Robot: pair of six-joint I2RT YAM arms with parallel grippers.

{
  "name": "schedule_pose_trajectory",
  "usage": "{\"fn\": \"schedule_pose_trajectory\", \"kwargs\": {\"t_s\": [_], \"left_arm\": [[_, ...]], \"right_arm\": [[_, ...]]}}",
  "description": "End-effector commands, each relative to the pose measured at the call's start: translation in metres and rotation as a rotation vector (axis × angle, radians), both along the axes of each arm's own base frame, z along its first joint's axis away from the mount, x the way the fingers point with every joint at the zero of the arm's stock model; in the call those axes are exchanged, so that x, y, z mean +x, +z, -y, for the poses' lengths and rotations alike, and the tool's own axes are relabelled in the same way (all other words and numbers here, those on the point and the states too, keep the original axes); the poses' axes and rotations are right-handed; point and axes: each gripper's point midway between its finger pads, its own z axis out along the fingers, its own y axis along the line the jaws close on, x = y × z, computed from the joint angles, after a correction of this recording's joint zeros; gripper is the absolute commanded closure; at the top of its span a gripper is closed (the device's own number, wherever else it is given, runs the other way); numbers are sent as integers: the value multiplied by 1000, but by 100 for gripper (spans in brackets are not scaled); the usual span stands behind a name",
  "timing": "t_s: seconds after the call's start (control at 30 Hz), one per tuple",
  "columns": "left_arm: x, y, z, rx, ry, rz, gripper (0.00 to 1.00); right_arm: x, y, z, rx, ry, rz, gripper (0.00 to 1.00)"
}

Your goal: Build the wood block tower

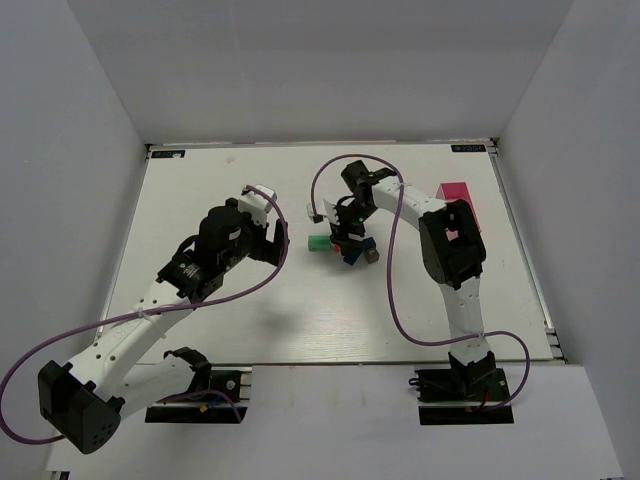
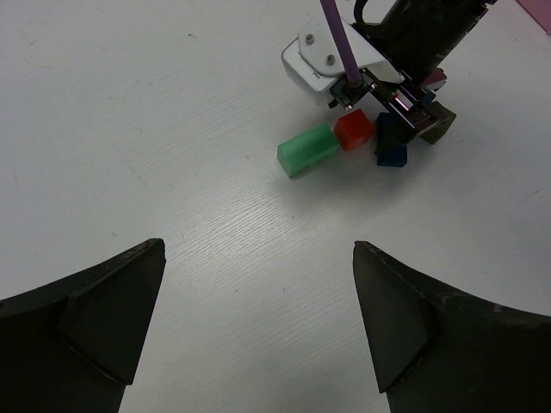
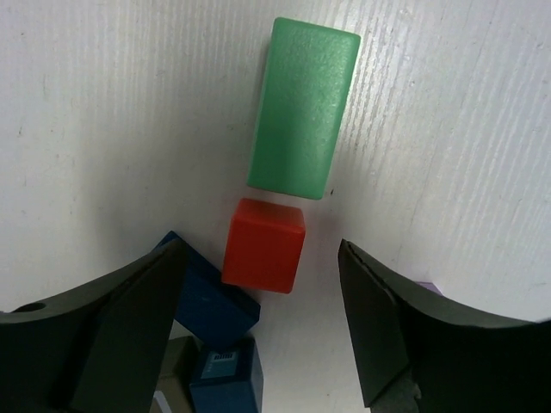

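The right gripper (image 3: 260,249) hung directly over the red cube (image 3: 263,245), its jaws apart and one dark finger on either side of the cube, neither seen to touch it. The cube sat flat on the white bench (image 1: 300,320). A green brick (image 3: 301,107) lay on its long face just beyond the cube, end-on to it, with a thin gap between the two. On the cube's other side, towards the right arm, two blue blocks (image 3: 211,301) lay close together and tilted, the nearer one at the cube's corner. A grey block (image 2: 435,125) sat just past them. A sliver of lilac (image 3: 426,286) showed behind one finger, too little to make out. From these views it was not clear whether any block rested on another.

The left gripper (image 2: 258,249) was held well to the left of the red cube, on the green brick's side, its jaws spread wide with nothing between them but bare bench. A pink box (image 1: 458,200) lay far to the cube's right, near the bench edge and partly behind the right arm.
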Motion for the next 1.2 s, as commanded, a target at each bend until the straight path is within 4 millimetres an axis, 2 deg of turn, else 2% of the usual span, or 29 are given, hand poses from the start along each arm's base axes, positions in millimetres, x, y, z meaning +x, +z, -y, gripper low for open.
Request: {"fn": "schedule_pose_trajectory", "kwargs": {"t_s": [0.0, 0.07, 0.2, 0.23, 0.37, 0.4, 0.47, 0.57, 0.6, 0.63, 0.67, 0.7, 0.73, 0.77, 0.8, 0.83, 0.9, 0.97, 1.03, 1.07, 1.1, 1.13, 1.17], "left_arm": [[-3, 8, -2, -15, -4, 21, 0], [-3, 8, -2, -15, -4, 21, 0], [-3, 8, -2, -15, -4, 21, 0], [-3, 8, -2, -15, -4, 21, 0], [-2, 8, -3, -5, 0, 27, 0], [-2, 8, -3, -5, 0, 27, 0], [-2, 8, -3, -5, 0, 27, 0], [-2, 11, -5, -7, 9, 37, 0], [-3, 14, -6, -12, 9, 44, 0], [-3, 12, -6, -13, 9, 45, 0], [-1, 14, -5, -11, 6, 58, 0], [-3, 10, -4, -10, -4, 49, 0], [-1, 13, -3, -17, -4, 60, 0], [-2, 15, 0, -27, -18, 65, 0], [-2, 11, 3, -26, -33, 53, 0], [-2, 11, 3, -26, -33, 53, 0], [-1, 5, 9, -26, -57, 35, 0], [0, 3, 15, -37, -70, 12, 2], [2, 13, 23, -62, -93, 16, 3], [5, 12, 25, -64, -90, 3, 5], [7, 14, 28, -67, -98, 1, 5], [8, 20, 32, -85, -103, 2, 10], [9, 21, 36, -97, -114, -8, 13]], "right_arm": [[4, 8, -5, 26, -8, 17, 20], [4, 13, -6, 38, -15, 25, 14], [4, 23, -5, 62, -32, 38, 10], [6, 35, -7, 82, -36, 65, 10], [1, 58, -6, 117, -41, 90, 10], [-4, 73, -4, 133, -39, 113, 10], [-9, 77, -2, 139, -43, 117, 10], [-11, 104, 3, 170, -73, 186, 10], [-13, 108, 5, 173, -88, 192, 10], [-18, 105, 11, 161, -105, 179, 10], [-21, 131, 13, 202, -113, 235, 10], [-14, 140, 14, 217, -157, 279, 10], [-21, 124, 20, 212, -202, 263, 10], [-27, 159, 24, 273, -223, 338, 10], [-3, 184, 24, 331, -295, 474, 10], [-17, 155, 36, 304, -424, 366, 10], [-15, 177, 55, 332, -568, 419, 10], [-24, 166, 69, 317, -653, 393, 10], [-33, 177, 78, 339, -676, 407, 10], [-41, 161, 83, 322, -708, 363, 13], [-45, 166, 87, 338, -717, 369, 16], [-46, 169, 91, 348, -735, 371, 24], [-53, 157, 92, 339, -761, 326, 29]]}}
